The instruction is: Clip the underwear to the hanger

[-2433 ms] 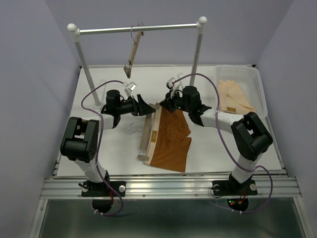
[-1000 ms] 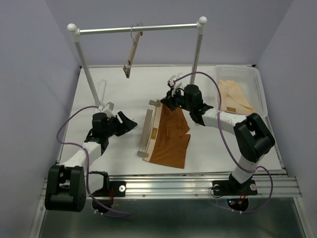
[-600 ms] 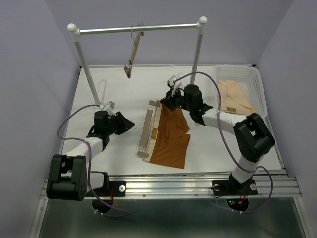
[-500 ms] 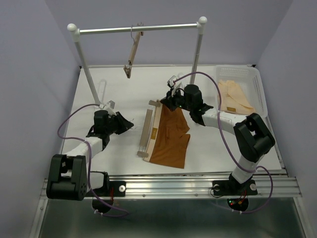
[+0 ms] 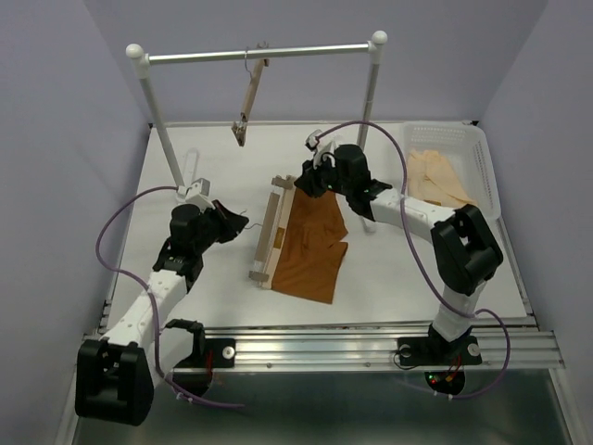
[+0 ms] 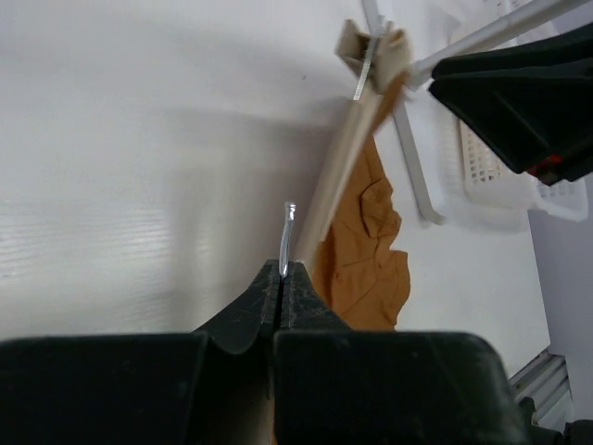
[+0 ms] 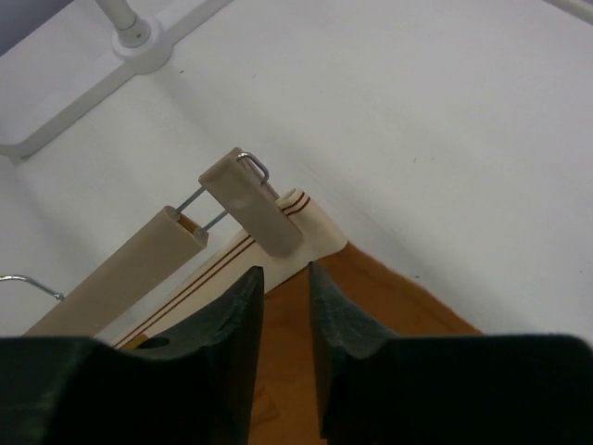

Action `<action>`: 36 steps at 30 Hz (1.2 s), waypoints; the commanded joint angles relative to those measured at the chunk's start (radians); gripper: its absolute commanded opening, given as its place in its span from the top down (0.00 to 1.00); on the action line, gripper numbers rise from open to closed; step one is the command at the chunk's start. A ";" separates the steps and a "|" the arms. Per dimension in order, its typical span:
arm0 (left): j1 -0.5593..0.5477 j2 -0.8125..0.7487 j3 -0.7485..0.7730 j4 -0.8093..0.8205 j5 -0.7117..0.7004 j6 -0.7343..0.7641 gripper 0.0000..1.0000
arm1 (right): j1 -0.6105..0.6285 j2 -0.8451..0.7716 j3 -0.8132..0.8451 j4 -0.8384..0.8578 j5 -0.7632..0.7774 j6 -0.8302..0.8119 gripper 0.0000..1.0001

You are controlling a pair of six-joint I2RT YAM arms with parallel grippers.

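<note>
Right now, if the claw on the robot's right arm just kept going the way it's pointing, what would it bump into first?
Probably the hanger's clip. The right gripper sits at the waistband corner of the underwear, and the clip lies just ahead of its fingertips. Past that is bare table, though depth is hard to judge.

Overhead view wide; both wrist views close, sharing hanger [image 5: 271, 234].

Two arms of white links and black joints, each trailing a looping purple cable [image 5: 119, 227].
</note>
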State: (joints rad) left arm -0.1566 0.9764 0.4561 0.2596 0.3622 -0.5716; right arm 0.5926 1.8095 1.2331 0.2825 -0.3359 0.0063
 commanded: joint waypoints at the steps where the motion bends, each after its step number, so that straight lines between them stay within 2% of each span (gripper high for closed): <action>1: -0.066 -0.085 0.088 -0.063 -0.173 -0.011 1.00 | 0.024 0.054 0.135 -0.189 0.061 0.046 0.64; 5: -0.170 -0.072 0.170 -0.185 -0.340 -0.045 1.00 | 0.096 0.106 0.198 -0.267 0.145 0.070 0.46; 8: -0.225 -0.042 0.233 -0.226 -0.394 -0.066 1.00 | 0.133 0.090 0.186 -0.270 0.259 0.101 0.31; 9: -0.236 -0.039 0.254 -0.232 -0.405 -0.095 1.00 | 0.133 0.070 0.175 -0.273 0.277 0.160 0.16; 11: -0.271 -0.033 0.272 -0.247 -0.434 -0.131 1.00 | 0.133 0.039 0.152 -0.275 0.319 0.239 0.00; 13: -0.296 -0.015 0.302 -0.258 -0.483 -0.175 1.00 | 0.144 -0.013 0.094 -0.269 0.331 0.325 0.00; 19: -0.383 0.106 0.452 -0.453 -0.649 -0.278 1.00 | 0.196 -0.122 -0.015 -0.279 0.419 0.394 0.00; 25: -0.432 0.205 0.561 -0.536 -0.735 -0.372 1.00 | 0.248 -0.209 -0.067 -0.321 0.521 0.365 0.00; 27: -0.440 0.217 0.578 -0.553 -0.755 -0.399 1.00 | 0.260 -0.236 -0.107 -0.293 0.479 0.334 0.00; 30: -0.454 0.244 0.621 -0.600 -0.792 -0.425 1.00 | 0.302 -0.236 -0.112 -0.244 0.494 0.290 0.00; 36: -0.485 0.298 0.699 -0.672 -0.829 -0.470 1.00 | 0.362 -0.208 -0.110 -0.223 0.641 0.287 0.00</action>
State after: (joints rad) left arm -0.6220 1.2659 1.0893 -0.3805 -0.3954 -0.9897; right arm 0.9329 1.5932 1.1282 -0.0128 0.1928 0.3122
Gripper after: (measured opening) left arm 0.059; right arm 0.995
